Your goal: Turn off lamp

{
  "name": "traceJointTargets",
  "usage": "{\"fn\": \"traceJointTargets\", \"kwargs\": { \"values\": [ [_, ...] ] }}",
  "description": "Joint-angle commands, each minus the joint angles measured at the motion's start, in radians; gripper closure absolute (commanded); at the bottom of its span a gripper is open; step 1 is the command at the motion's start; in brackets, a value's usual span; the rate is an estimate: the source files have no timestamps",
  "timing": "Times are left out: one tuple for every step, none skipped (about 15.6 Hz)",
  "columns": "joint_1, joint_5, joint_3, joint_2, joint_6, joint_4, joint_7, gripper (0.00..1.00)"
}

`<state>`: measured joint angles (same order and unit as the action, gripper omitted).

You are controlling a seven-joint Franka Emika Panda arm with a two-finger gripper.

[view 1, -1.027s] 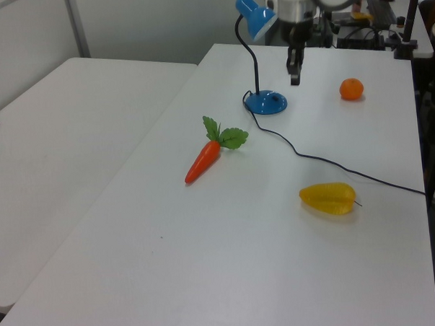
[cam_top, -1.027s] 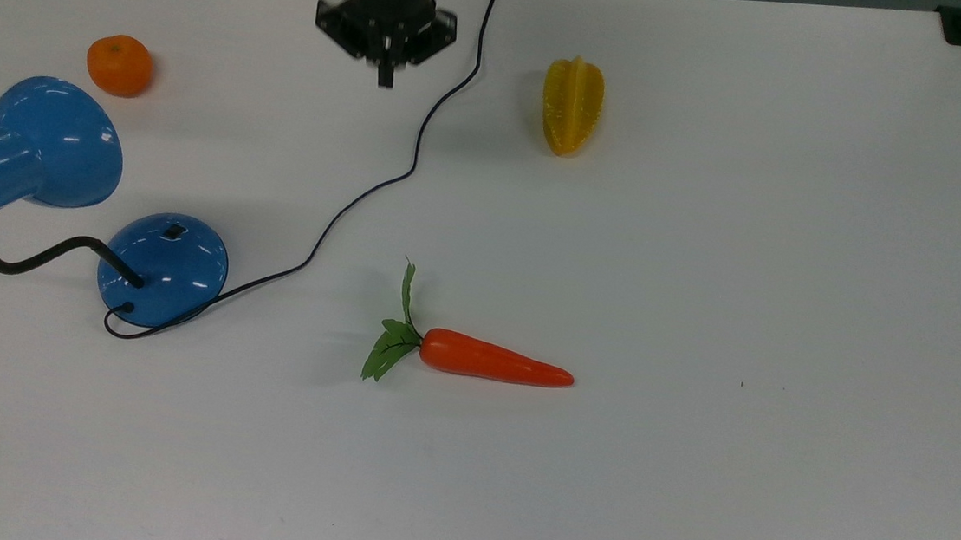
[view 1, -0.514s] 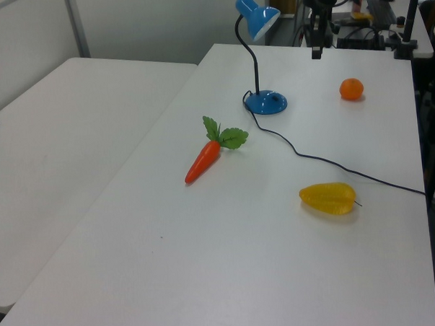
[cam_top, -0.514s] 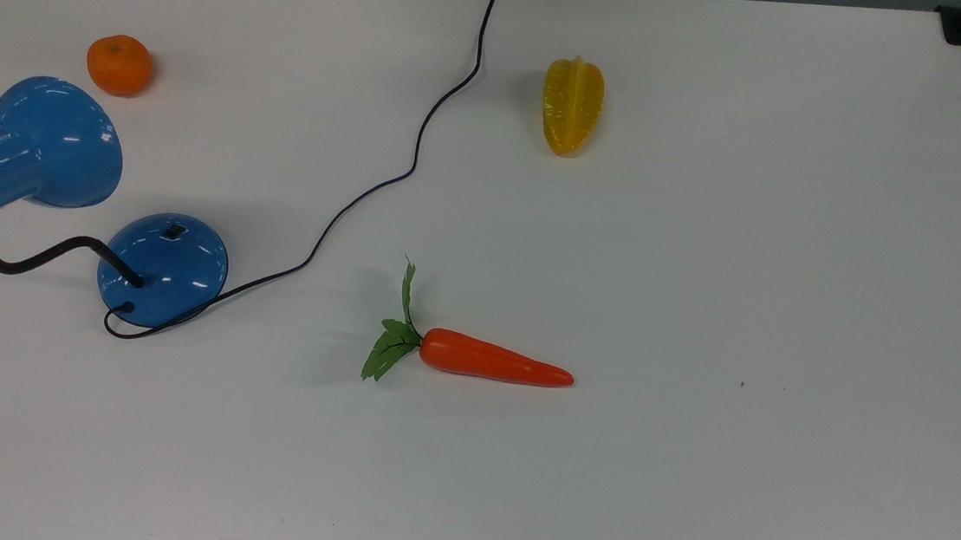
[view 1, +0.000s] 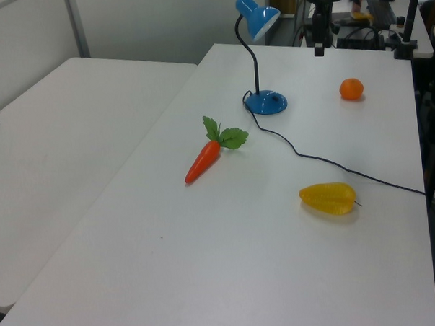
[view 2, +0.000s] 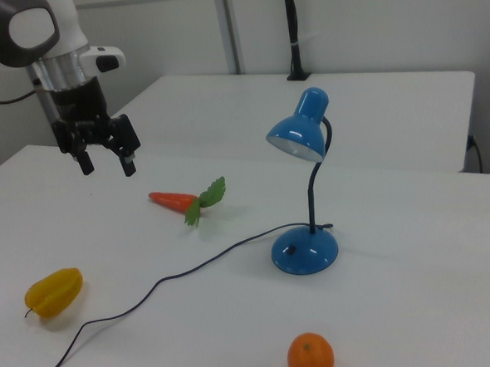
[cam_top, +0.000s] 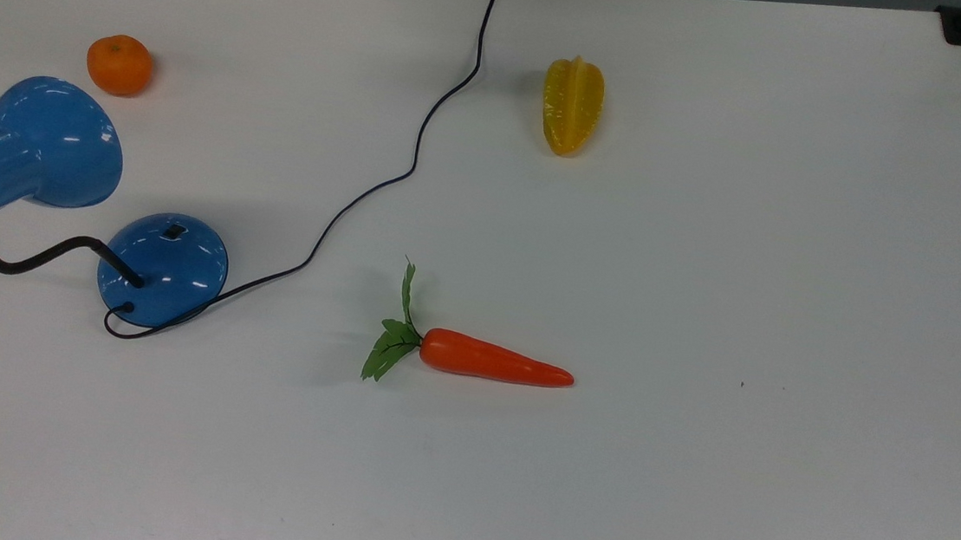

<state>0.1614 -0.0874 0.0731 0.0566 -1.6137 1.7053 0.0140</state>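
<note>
The tool (view 2: 104,161) has gone up and away from the glossy blue desk lamp with a black bendy neck (cam_top: 160,270) since a second ago; now it hangs high, fingers spread, grasping nothing. The lamp stands on the white surface (cam_top: 750,267) at the top view's left, near a small round orange (cam_top: 119,63).

A glossy blue metal desk lamp (cam_top: 53,180) has a black bendy neck and black cord (cam_top: 384,183). Plain white tabletop (cam_top: 753,242). A round orange tangerine (cam_top: 119,64), ridged yellow starfruit (cam_top: 572,106), and green-leafed orange carrot (cam_top: 473,356).
</note>
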Motion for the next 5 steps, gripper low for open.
{"fn": "traceJointTargets", "kwargs": {
  "values": [
    [0.009, -0.009, 0.008, -0.006, 0.037, -0.035, -0.003, 0.0],
    [0.007, -0.008, 0.008, -0.007, 0.037, -0.038, -0.003, 0.0],
    [0.007, -0.008, 0.008, -0.007, 0.037, -0.039, -0.003, 0.0],
    [0.007, -0.009, 0.008, -0.007, 0.037, -0.038, -0.003, 0.0],
    [0.007, -0.008, 0.008, -0.007, 0.037, -0.039, -0.005, 0.0]
  ]
}}
